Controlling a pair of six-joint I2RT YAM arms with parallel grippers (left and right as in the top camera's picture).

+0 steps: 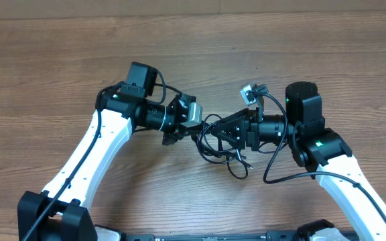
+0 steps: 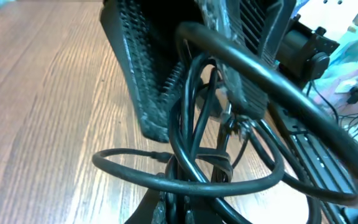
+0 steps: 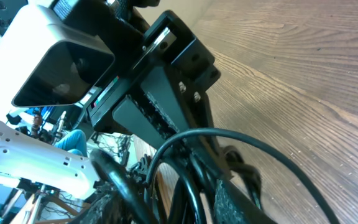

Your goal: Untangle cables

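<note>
The cables are a small tangle of thin black cords held up between my two grippers at the table's middle. Loose strands with a plug trail toward the front. My left gripper is shut on the tangle's left side. In the left wrist view, cords run down into its jaws. My right gripper is part open on the right side. In the right wrist view, cords pass between its fingers. The two grippers face each other, very close.
The wooden table lies all around. A thicker black arm wire loops beside my right arm. The left wrist camera housing fills the upper left of the right wrist view.
</note>
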